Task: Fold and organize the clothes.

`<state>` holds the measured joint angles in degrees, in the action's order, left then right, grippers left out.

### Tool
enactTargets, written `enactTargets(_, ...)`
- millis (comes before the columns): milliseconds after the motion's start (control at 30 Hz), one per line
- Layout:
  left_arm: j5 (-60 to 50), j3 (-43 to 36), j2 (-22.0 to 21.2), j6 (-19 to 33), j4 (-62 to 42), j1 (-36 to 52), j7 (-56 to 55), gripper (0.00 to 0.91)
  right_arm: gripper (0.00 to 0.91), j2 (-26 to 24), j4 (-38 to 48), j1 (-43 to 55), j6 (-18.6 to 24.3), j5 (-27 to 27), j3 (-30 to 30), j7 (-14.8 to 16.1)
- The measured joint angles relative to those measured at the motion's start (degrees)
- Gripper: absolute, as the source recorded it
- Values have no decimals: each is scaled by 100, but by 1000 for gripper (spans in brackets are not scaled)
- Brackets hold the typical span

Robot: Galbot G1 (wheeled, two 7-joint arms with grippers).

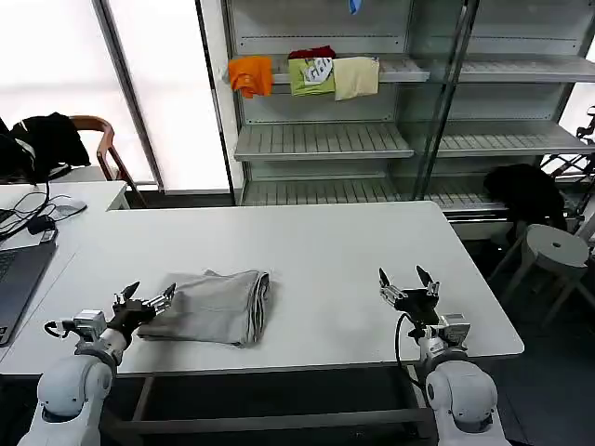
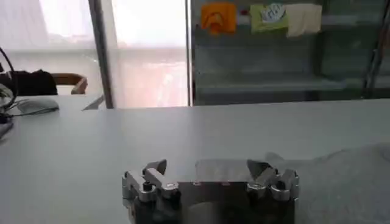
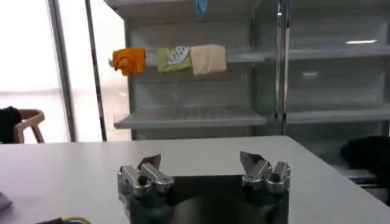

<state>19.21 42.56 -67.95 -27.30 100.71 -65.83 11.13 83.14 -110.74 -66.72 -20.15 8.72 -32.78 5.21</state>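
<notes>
A soft, light grey shirt (image 1: 212, 307) lies folded into a rumpled rectangle, lower left on the smooth white bench (image 1: 325, 251). The left gripper (image 1: 149, 299) hovers above its edge, fingers apart. Lower right, the right gripper (image 1: 406, 282) gapes over bare bench.

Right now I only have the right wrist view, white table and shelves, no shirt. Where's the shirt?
Observer: The grey shirt lies folded on the table, toward the robot's left.
Operator: Is the left gripper near it?
Observer: Yes, the left gripper sits open at the shirt's left edge.
Operator: And my right gripper, how far from it?
Observer: The right gripper is open over bare table, well clear of the shirt on the robot's right.
</notes>
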Motion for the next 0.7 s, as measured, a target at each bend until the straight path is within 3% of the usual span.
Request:
enactTargets(333,-30,56,-19,-9,-120,-110,4,907,907,32,65,12,42,-3,44,-5)
enactTargets(467,-86,33,-70,-24,-137,-155,5,464,907,31,70,7,50,-3,44,-8)
enactTargets(667,-170,-27,-158,-53,-169,-207,15,252,907,23,72,-5,61,-1,16,-15)
enactTargets(700,-177,-39,-177,-54,-178,-211,14,131,907,23,76,-5,64,1,11,-17)
